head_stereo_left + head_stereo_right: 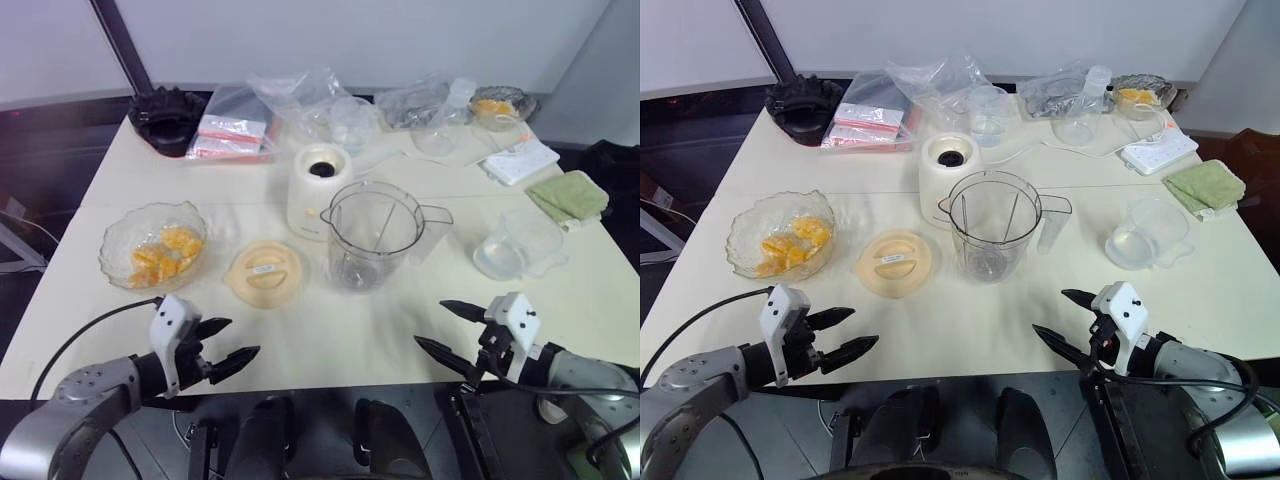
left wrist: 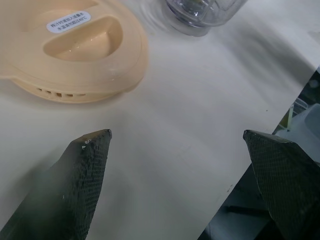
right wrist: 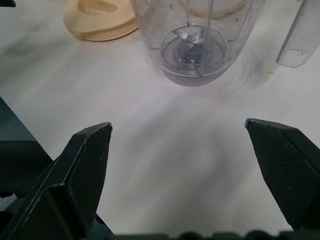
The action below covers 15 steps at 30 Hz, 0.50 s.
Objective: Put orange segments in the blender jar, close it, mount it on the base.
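Observation:
The clear blender jar stands upright and uncovered at the table's middle, its blade visible at the bottom. Just behind it to the left sits the cream-white base with a dark socket on top. Orange segments lie in a glass bowl at the left. A pale orange lid lies flat between bowl and jar. My left gripper hovers open and empty at the table's front edge, left. At the front right my right gripper is also open with nothing in it.
A smaller squat clear container sits right of the jar, a green cloth and a white power strip further back right. A black ridged round object, plastic bags and another glass dish with fruit line the far edge.

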Motion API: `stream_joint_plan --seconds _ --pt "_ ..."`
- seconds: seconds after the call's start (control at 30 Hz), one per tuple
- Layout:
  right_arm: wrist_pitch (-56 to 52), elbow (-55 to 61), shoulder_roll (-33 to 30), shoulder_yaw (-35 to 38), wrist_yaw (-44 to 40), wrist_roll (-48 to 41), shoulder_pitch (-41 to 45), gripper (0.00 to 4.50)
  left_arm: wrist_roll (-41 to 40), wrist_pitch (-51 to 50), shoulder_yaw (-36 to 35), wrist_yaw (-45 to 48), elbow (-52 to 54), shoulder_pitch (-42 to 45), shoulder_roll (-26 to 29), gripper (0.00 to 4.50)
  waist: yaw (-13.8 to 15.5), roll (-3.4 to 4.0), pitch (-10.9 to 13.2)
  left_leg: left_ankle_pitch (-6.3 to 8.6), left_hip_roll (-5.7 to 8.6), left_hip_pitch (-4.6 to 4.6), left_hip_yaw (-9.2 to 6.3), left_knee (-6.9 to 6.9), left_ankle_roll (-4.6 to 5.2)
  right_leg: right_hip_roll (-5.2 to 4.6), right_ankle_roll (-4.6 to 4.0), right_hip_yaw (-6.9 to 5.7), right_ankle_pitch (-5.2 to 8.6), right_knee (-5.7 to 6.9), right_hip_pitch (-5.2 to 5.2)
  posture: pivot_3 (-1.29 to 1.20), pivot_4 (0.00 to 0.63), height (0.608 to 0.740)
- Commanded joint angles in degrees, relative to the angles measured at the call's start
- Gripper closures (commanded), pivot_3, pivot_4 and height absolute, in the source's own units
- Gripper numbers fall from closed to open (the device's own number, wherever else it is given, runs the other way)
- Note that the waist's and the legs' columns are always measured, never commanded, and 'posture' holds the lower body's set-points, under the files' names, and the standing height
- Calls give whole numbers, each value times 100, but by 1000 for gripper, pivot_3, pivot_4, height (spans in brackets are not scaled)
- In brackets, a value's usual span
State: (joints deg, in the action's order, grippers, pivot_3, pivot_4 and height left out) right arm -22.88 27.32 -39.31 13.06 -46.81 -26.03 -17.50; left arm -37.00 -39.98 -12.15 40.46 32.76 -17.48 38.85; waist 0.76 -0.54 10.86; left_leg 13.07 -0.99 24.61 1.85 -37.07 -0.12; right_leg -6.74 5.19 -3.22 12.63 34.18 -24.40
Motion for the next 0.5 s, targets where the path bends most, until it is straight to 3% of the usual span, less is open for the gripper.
stream_joint_plan --seconds 0.03,0.5 --pt "63 118 -29 30 -31 -36 39 27 12 68 -59 -20 139 1 31 77 0 0 0 0 0 0 0 0 0 0 0 0 0 0 0 0 150 740" --pt "72 52 -2 10 -9 -1 100 27 44 97 -3 -91 85 88 6 77 1 -1 0 -1 1 0 0 -2 1 1 -1 0 -1 8 7 0 150 740"
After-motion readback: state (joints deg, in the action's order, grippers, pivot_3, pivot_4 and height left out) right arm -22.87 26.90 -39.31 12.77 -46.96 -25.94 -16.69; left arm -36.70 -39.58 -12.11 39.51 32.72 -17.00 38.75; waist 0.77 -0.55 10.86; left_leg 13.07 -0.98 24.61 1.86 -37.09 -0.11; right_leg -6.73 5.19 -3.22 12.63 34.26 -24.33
